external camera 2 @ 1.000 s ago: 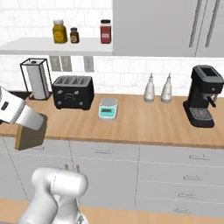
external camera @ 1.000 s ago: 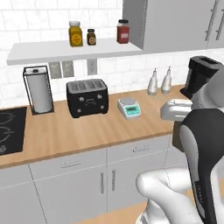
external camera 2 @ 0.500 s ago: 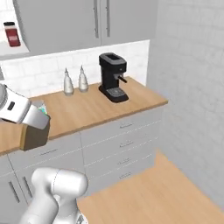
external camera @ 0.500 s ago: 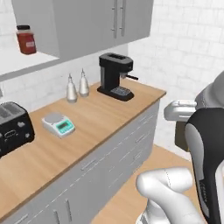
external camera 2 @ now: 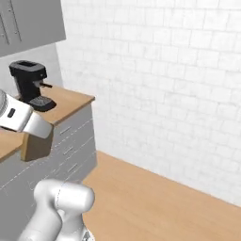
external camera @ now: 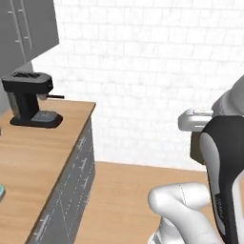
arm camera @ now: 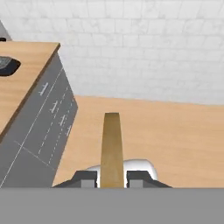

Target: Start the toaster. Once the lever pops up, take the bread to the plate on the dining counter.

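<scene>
- No brand, label or writing can be read on anything here.
- One slice of bread [arm camera: 111, 148]: thin, brown, seen edge-on in the hand view as a tall narrow slab standing up between the finger tips. In the right base view it hangs as a squarish tan piece [external camera 2: 35, 146] below the white hand, out in front of the grey cabinet fronts.
- One gripper [arm camera: 111, 178]: its two dark finger tips are pressed against the slice's flat sides, so it is clamped on the bread. In the left base view a dark brown edge [external camera: 196, 147] shows under the white hand, mostly hidden by the arm.
- One coffee machine [external camera: 29, 98]: black, boxy, with a drip tray at its foot and a thin handle sticking out sideways; it stands near the end of the worktop [external camera: 28, 157].
- The worktop is one light-wood slab with a plain, square end, resting on grey cabinets [external camera: 71, 190] with small pale handles.
- Wall [external camera 2: 164, 84] of white brick-shaped tiles; floor [arm camera: 166, 131] of warm wood tone.
- One grey wall cupboard [external camera: 26, 26] with two slim vertical handles, above the coffee machine.
</scene>
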{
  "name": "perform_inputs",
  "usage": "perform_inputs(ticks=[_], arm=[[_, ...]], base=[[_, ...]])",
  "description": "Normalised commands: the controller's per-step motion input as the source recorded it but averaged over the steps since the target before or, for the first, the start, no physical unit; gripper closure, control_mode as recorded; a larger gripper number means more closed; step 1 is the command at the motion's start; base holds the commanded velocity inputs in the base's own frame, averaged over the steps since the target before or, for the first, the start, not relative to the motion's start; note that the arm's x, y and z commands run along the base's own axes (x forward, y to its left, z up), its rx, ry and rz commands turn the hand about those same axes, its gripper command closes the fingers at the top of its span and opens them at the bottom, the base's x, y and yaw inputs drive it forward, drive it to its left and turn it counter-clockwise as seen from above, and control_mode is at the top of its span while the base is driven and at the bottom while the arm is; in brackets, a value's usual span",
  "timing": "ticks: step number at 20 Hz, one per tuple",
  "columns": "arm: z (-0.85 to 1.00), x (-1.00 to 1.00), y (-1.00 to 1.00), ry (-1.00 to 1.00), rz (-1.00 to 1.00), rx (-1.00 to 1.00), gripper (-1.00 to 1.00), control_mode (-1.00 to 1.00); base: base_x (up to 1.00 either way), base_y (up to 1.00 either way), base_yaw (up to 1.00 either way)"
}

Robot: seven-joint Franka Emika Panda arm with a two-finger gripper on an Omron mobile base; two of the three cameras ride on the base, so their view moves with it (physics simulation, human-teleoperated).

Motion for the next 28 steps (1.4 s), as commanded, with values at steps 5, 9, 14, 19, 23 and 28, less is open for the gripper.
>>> perform_inputs(ticks=[5, 9, 14, 19, 23, 28], arm=[[0.00, 0.00, 0.00, 0.00, 0.00, 0.00, 1.00, 1.00], [0.00, 0.00, 0.00, 0.00, 0.00, 0.00, 1.00, 1.00], [0.00, 0.00, 0.00, 0.00, 0.00, 0.00, 1.00, 1.00], [0.00, 0.00, 0.00, 0.00, 0.00, 0.00, 1.00, 1.00], [0.00, 0.00, 0.00, 0.00, 0.00, 0.00, 1.00, 1.00], [0.00, 0.00, 0.00, 0.00, 0.00, 0.00, 1.00, 1.00]], base=[[0.15, -0.44, -0.75], [0.54, -0.39, -0.62], [0.74, -0.16, -0.57], [0.80, 0.00, -0.57], [0.76, 0.00, -0.59], [0.63, 0.19, -0.64]])
